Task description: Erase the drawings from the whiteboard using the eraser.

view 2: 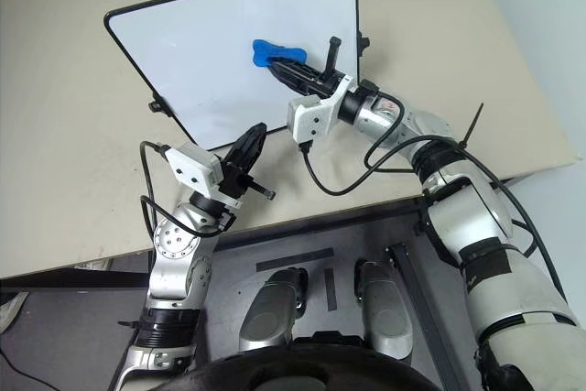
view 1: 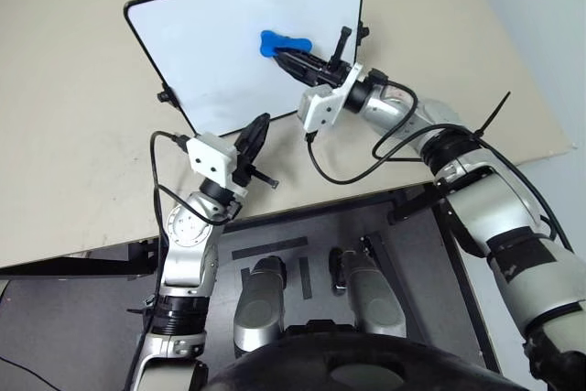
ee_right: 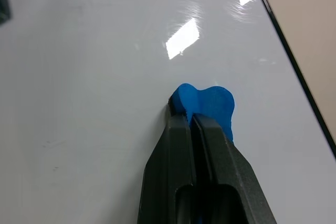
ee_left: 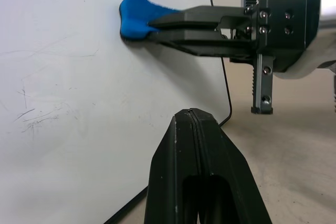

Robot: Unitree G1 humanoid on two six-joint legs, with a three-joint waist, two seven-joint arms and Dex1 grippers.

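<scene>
1. The right gripper (view 1: 291, 59) is squeezing the eraser (view 1: 283, 42), a small blue block. Its two black fingers are pinching the back of the block so the front is sticking out.

2. The eraser is pressing against the whiteboard (view 1: 211, 34), near the middle of its right half. The side view from the left wrist shows the block touching the white face, and I think it is being held like that so it can rub.

3. The whiteboard is propped up at a tilt on the tan table (view 1: 64, 135), with its black frame all around it.

4. I cannot see the drawings on the board. The blue scribble may be hiding under the eraser, or it may be rubbed away already. There are only some thin grey scratch marks.

5. The left gripper (view 1: 260, 125) is sitting at the near edge of the board. Its fingers are pressed together with nothing between them. It looks like it is waiting, or maybe helping to keep the board from sliding.

6. Next, the eraser probably needs to be let go.
</scene>
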